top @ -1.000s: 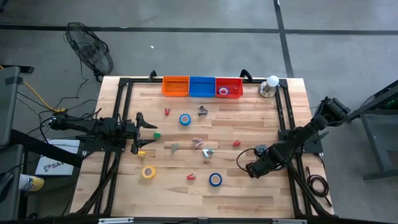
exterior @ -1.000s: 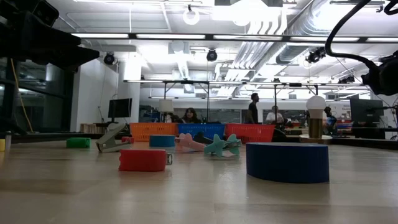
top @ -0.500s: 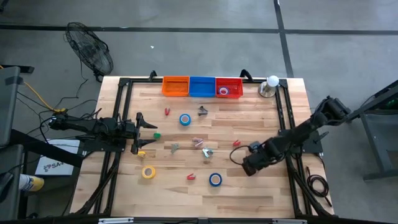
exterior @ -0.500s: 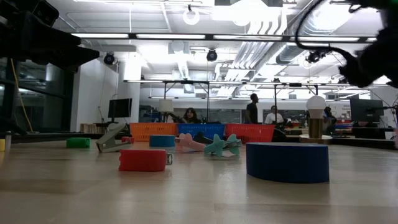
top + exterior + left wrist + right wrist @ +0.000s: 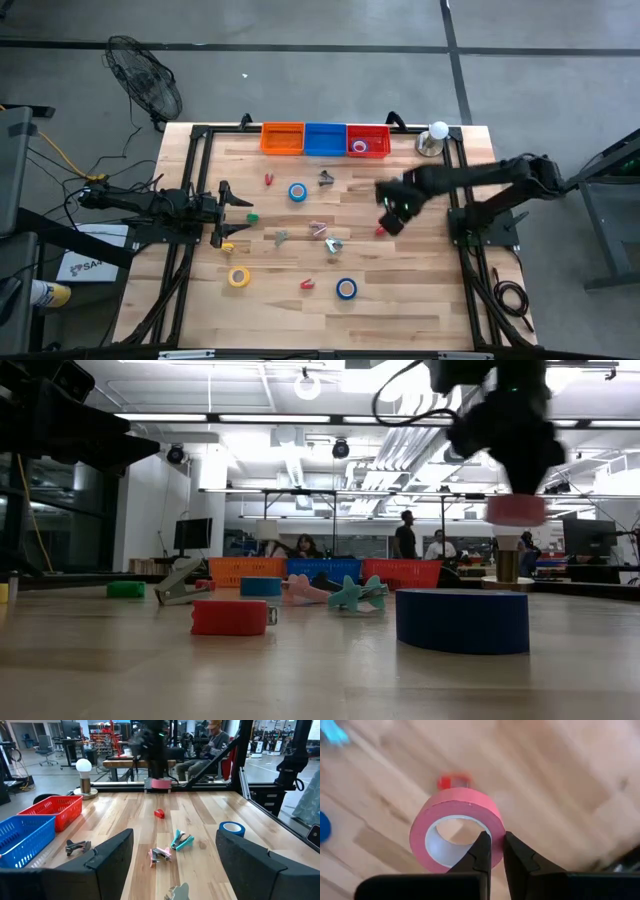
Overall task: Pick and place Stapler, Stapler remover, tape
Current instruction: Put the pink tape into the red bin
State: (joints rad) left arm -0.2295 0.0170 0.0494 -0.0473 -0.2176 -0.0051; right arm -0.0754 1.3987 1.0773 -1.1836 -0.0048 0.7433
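The right gripper (image 5: 393, 212) has been swinging from the near right edge of the light wooden tabletop (image 5: 400, 300) toward the middle, and is now hanging above it near a small red stapler remover (image 5: 380, 230). The right wrist view shows its load: its fingers (image 5: 481, 851) are pinching the wall of a pink ring-shaped tape roll (image 5: 456, 827). The low view shows that roll lifted clear of the tabletop. The left gripper (image 5: 236, 212) is waiting at the left side, fingers spread wide, unchanged. Blue tape rolls (image 5: 346, 289) and a yellow roll (image 5: 238, 277) are lying on the tabletop.
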